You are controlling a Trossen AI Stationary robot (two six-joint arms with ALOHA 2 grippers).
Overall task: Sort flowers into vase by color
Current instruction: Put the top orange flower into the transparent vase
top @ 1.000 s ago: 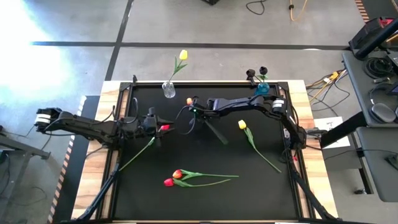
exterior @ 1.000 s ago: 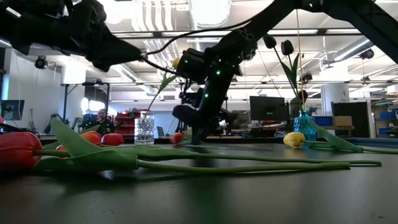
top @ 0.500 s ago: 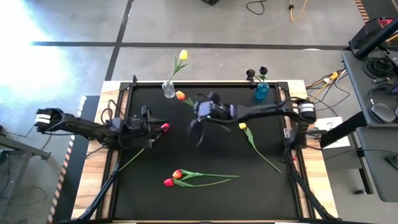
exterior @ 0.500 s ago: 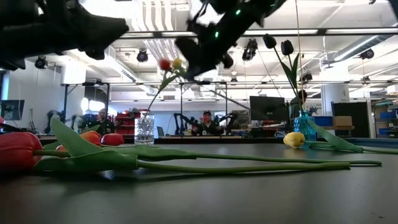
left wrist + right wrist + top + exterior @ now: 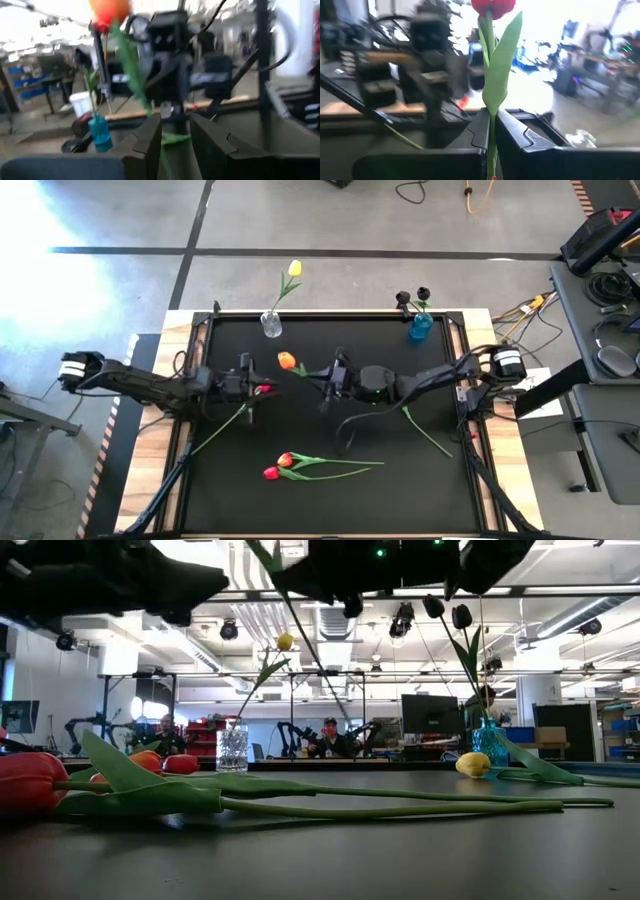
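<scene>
My right gripper [image 5: 328, 373] is high over the middle of the black table, shut on an orange tulip [image 5: 287, 361]. My left gripper [image 5: 252, 388] is at the left middle, empty above a red tulip [image 5: 265, 388] whose stem [image 5: 215, 433] trails toward the near left. A yellow tulip [image 5: 293, 270] stands in the clear vase [image 5: 271, 326]. Two dark tulips [image 5: 412, 298] stand in the blue vase [image 5: 421, 326]. Another yellow tulip lies under my right arm; only its stem [image 5: 428, 432] shows from above. My left gripper is open above the red tulip, coming level from the table's left. A green bit [image 5: 170, 140] shows between the fingertips. The long stem runs back below the arm. My right gripper pinches the orange tulip's stem [image 5: 490, 122] between its two fingers, below a long leaf [image 5: 502, 65]. It comes from the table's right. The tulip is lifted clear, its head beyond the fingertips toward the left, and the lower stem [image 5: 305, 635] hangs slanting below.
Two tulips, one red [image 5: 270, 473] and one orange-red [image 5: 286, 459], lie side by side near the front edge, stems pointing right. They fill the low view's foreground [image 5: 30, 780]. The vases stand at the far edge. The yellow tulip's head [image 5: 472, 764] rests on the table's right half.
My right gripper has risen from the table near the clear vase with the orange tulip, lifting it clear. It has drawn a little toward the near edge, and the arm has folded back toward the right.
</scene>
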